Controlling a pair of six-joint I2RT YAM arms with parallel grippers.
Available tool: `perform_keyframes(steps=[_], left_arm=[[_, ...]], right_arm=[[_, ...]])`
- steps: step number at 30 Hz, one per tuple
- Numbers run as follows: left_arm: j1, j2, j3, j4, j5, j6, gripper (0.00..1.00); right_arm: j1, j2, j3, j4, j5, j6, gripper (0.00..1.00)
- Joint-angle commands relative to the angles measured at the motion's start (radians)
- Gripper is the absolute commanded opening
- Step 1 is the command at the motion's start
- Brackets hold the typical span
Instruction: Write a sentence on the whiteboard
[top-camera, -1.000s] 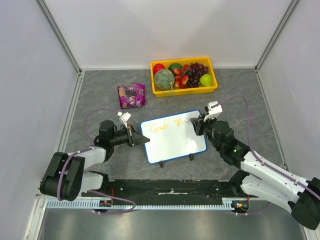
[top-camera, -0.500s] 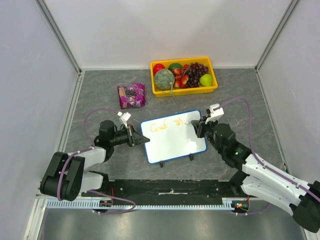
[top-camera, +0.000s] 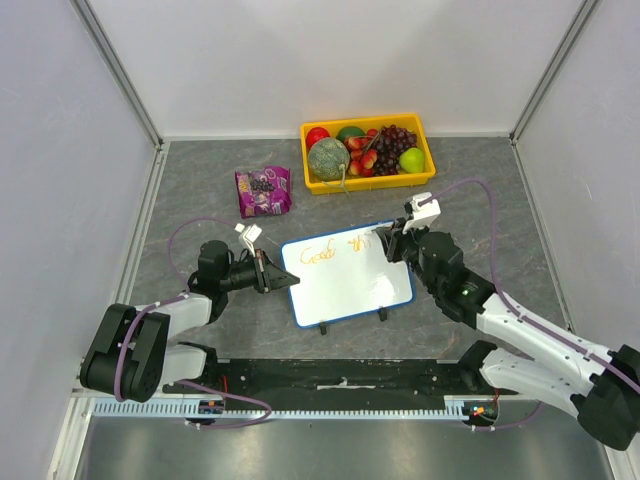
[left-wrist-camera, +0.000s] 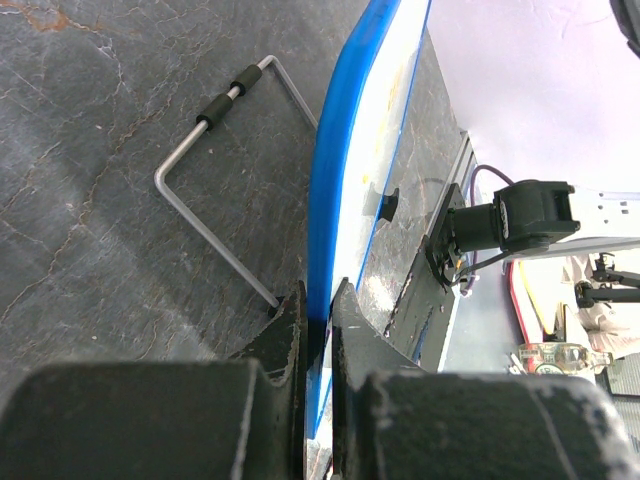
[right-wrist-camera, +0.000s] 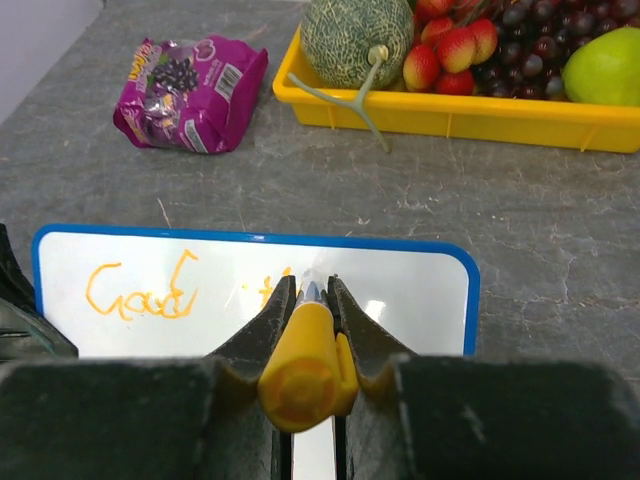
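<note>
The whiteboard (top-camera: 340, 288), white with a blue rim, stands tilted on wire feet at the table's middle. My left gripper (top-camera: 283, 281) is shut on its left edge; in the left wrist view the blue rim (left-wrist-camera: 335, 150) runs between the fingers of this gripper (left-wrist-camera: 318, 300). My right gripper (top-camera: 385, 243) is shut on a yellow-orange marker (right-wrist-camera: 305, 360), whose tip touches the board (right-wrist-camera: 410, 295) on the upper line. The sentence stands as orange "Good" (right-wrist-camera: 140, 292) plus a started second word (right-wrist-camera: 262, 292), partly hidden behind my right gripper (right-wrist-camera: 311, 285).
A yellow tray (top-camera: 370, 184) of fruit, with a melon, grapes and strawberries, sits beyond the board. A purple snack bag (top-camera: 263, 191) lies to the tray's left. The board's wire stand (left-wrist-camera: 210, 190) rests on the grey table. White walls enclose the table on three sides.
My right gripper with the marker has shifted slightly up and away at the board's upper line. The left gripper and the board have not moved.
</note>
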Motion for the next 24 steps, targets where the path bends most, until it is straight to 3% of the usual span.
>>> perform_keyframes(steps=[1,11,24], left_arm=[[0.01,0.024,0.001,-0.079,-0.167,0.048,0.02],[0.01,0.032,0.002,-0.079,-0.168,0.048,0.02],[0.01,0.035,0.004,-0.079,-0.168,0.049,0.02]], right_arm=[[-0.004,0.021,-0.003,0.038,0.035,-0.012,0.0],[-0.004,0.039,-0.052,0.029,0.063,-0.012,0.0],[-0.004,-0.119,-0.052,-0.015,0.105,-0.023,0.0]])
